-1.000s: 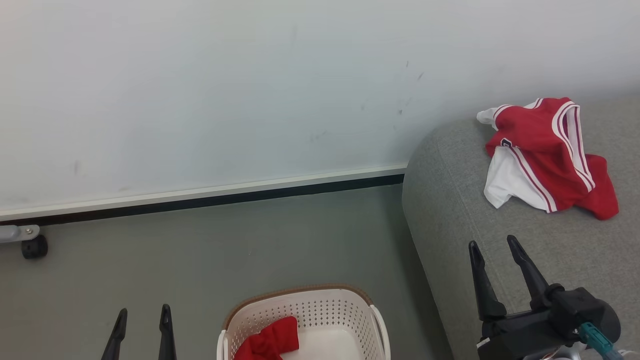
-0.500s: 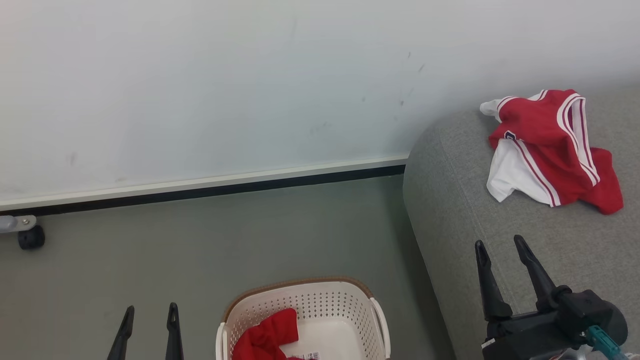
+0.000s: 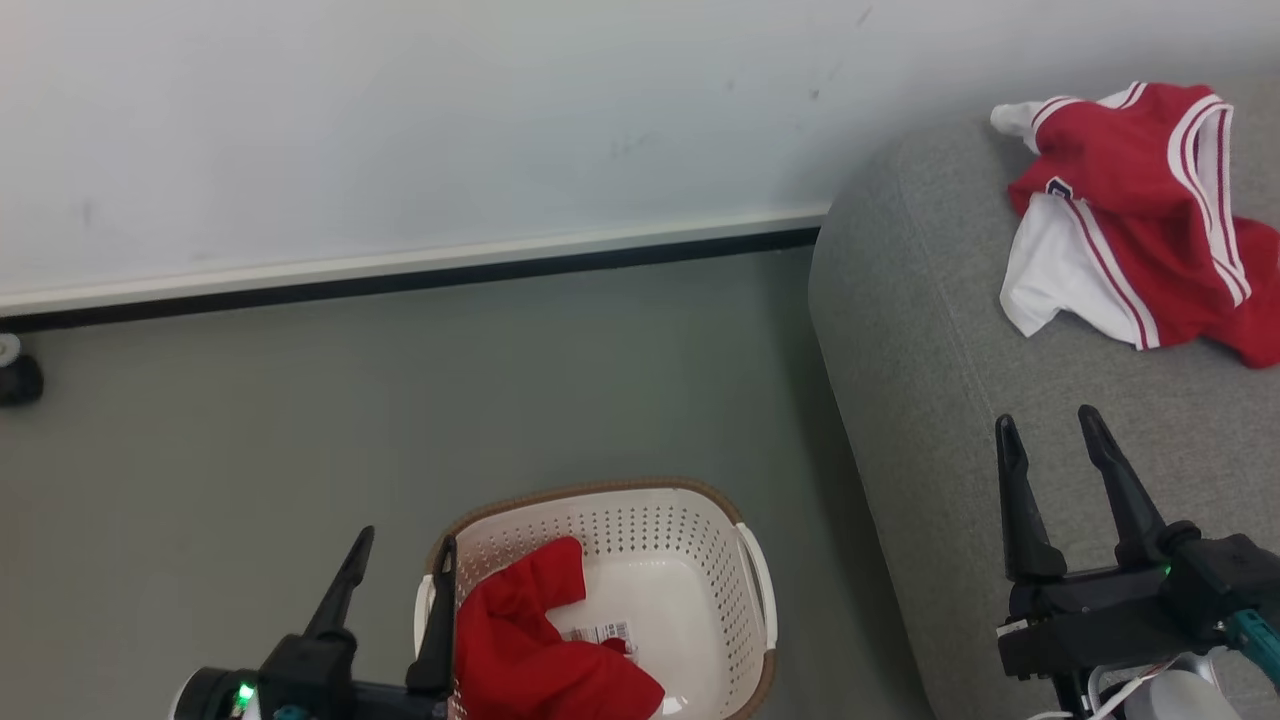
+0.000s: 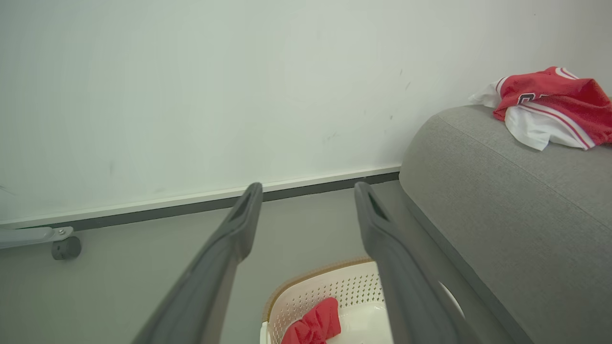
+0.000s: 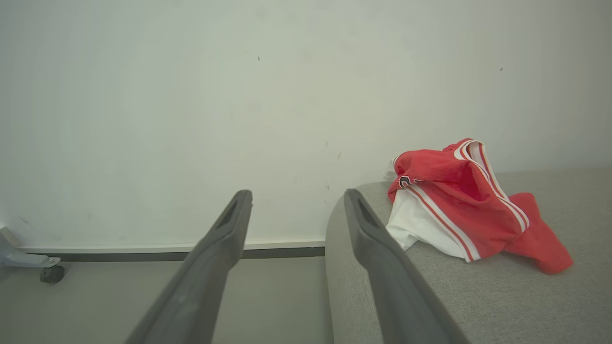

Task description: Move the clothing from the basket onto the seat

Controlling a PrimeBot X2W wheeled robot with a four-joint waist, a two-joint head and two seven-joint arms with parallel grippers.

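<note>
Downward goes the head camera's aim, so the whole scene sits higher in the head view than a second ago and more of the basket (image 3: pixel 600 492) shows; that shift belongs to the camera, not to the things. Measured against the basket, though, the left tool (image 3: pixel 408 536) really has closed in. Its tips stood well off to the basket's left before, and now its nearer finger lies over the left rim, just beside the red garment (image 3: pixel 530 640) bunched in the left half of the basket. Whether that finger touches rim or cloth cannot be told.

Both tools have their fingers spread wide apart and hold nothing. The right tool (image 3: pixel 1045 416) hangs over the front of the grey sofa (image 3: pixel 930 400), in much the same place relative to it as before.

One red-and-white garment (image 3: pixel 1130 210) already lies crumpled on the sofa near the wall, well apart from the right tool. The task looks partly done, with the red garment left to fetch. The left tool seems lined up for that pick, and it would likely need to dip down into the basket and close on a fold of the cloth.
</note>
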